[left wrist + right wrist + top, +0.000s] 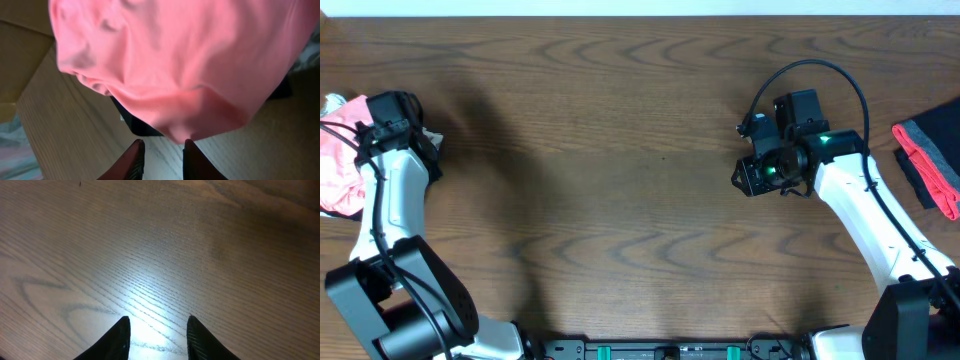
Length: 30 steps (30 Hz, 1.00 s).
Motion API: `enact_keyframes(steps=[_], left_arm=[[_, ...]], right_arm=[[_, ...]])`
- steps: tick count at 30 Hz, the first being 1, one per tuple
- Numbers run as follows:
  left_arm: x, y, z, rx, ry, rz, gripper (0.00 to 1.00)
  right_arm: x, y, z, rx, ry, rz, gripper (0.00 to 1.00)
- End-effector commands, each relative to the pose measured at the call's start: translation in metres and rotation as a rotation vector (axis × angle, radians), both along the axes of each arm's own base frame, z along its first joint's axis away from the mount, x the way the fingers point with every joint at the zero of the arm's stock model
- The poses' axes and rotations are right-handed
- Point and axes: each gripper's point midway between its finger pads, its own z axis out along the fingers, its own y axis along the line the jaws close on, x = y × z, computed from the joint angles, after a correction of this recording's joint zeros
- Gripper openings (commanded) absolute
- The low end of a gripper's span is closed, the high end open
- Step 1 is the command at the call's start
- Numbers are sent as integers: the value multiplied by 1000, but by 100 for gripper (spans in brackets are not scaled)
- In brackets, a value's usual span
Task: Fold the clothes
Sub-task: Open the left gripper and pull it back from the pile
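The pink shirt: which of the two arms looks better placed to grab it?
Left. The left claw hangs open just short of the pink shirt; the right claw faces the table, far from it.

Crumpled salmon-pink T-shirt [335, 150], far left

left arm [382, 205] stretched far left, left gripper [162, 160] narrowly parted, empty. right arm [865, 215] forward, right gripper [157, 337] parted, empty.
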Motion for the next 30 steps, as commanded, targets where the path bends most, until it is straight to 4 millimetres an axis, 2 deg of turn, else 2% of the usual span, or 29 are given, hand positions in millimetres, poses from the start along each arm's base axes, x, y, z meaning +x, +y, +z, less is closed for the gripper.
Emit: enact_keyframes(steps=[1,4,9,13,16,20,24,26,30], left_arm=[[-9,5,-2,29,43,28,26],[-17,11,2,74,67,62,26],[-12,13,0,79,55,63,27],[-11,14,-15,67,83,63,27],[-9,14,-34,52,121,62,27],[12,22,-43,73,46,61,27],[44,25,-36,72,-81,5,27],[59,24,-34,58,-133,-42,27],[77,16,-34,8,-211,-86,27]], right_arm=[[2,-1,1,-2,-10,8,36],[2,-1,1,-2,-10,8,36],[2,-1,1,-4,-13,15,36],[2,-1,1,-3,-12,15,36],[2,-1,1,-4,-11,15,36],[1,-1,1,-4,-8,15,36],[0,-2,0,-5,-1,14,36],[0,-2,0,-5,-3,14,37],[2,-1,1,-2,-9,10,37]])
